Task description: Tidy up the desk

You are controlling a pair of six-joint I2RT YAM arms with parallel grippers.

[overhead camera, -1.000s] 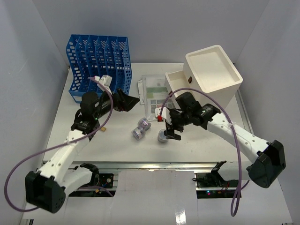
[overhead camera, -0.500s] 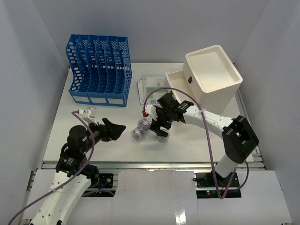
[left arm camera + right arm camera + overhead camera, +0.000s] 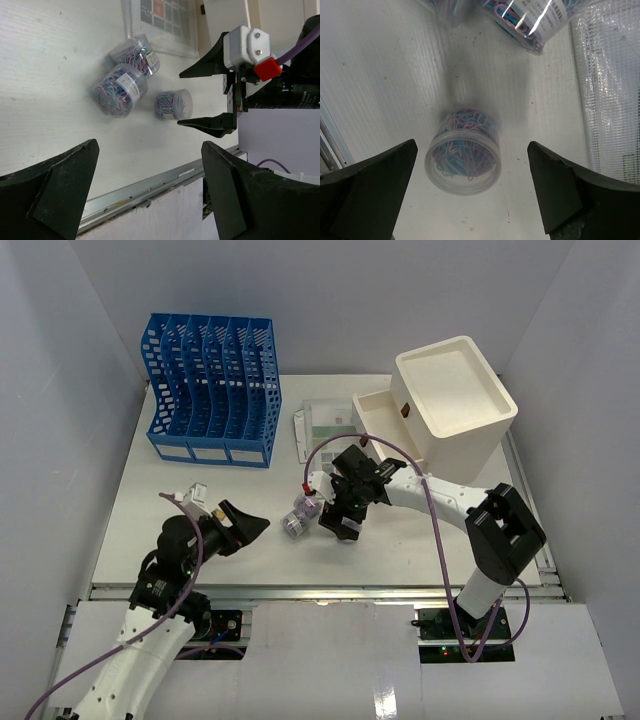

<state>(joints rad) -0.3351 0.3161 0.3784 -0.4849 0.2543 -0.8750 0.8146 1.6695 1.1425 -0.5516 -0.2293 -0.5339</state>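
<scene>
Three paper-clip jars [image 3: 129, 87] lie close together on the desk [image 3: 200, 500]. Right gripper [image 3: 472, 150] hangs wide open over the smallest jar [image 3: 463, 170], holding nothing. Left gripper [image 3: 150, 147] gapes empty too.

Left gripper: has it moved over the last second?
Yes. The left gripper has pulled back from beside the blue file rack toward the near edge of the desk.

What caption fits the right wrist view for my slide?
Open right end effector centred over a small paper-clip jar on the white desk.
</scene>
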